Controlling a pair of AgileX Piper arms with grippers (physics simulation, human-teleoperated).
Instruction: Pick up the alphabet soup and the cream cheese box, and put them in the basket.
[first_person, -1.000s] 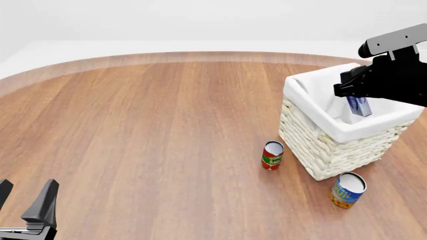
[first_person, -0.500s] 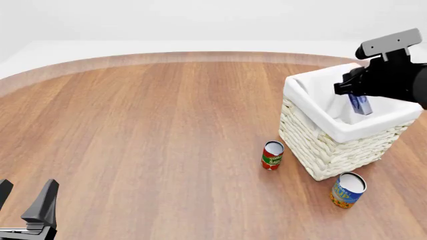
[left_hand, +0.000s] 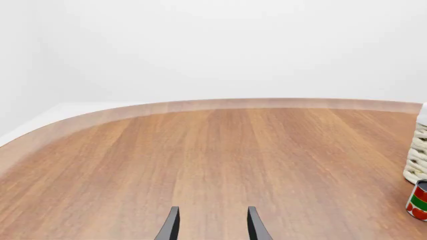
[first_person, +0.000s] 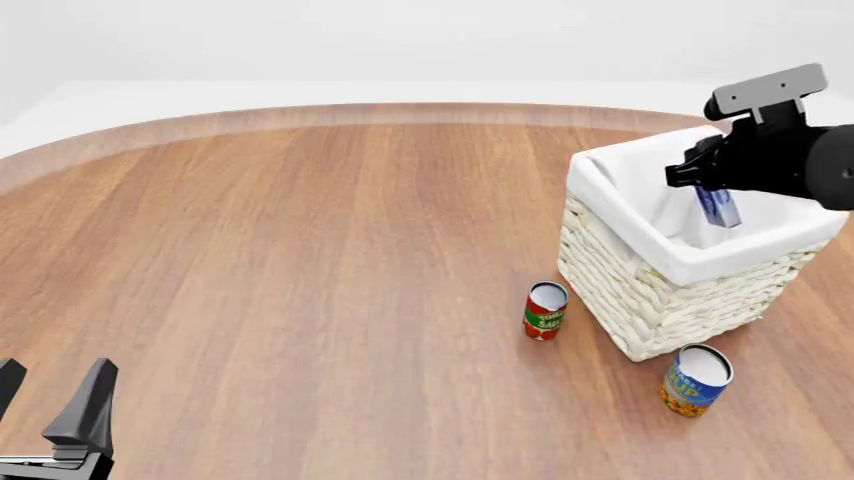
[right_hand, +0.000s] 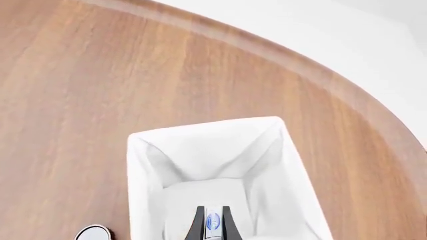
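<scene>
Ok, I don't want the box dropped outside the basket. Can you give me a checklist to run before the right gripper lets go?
1. Right gripper shut on the cream cheese box: ok.
2. Box over the basket opening, inside its rim: ok.
3. Basket interior free of other items where visible: ok.
4. Box bottom near the basket floor: cannot tell.
5. Left gripper open and away from the basket: ok.
6. Alphabet soup in the basket: not ok, it stands on the table beside it.
</scene>
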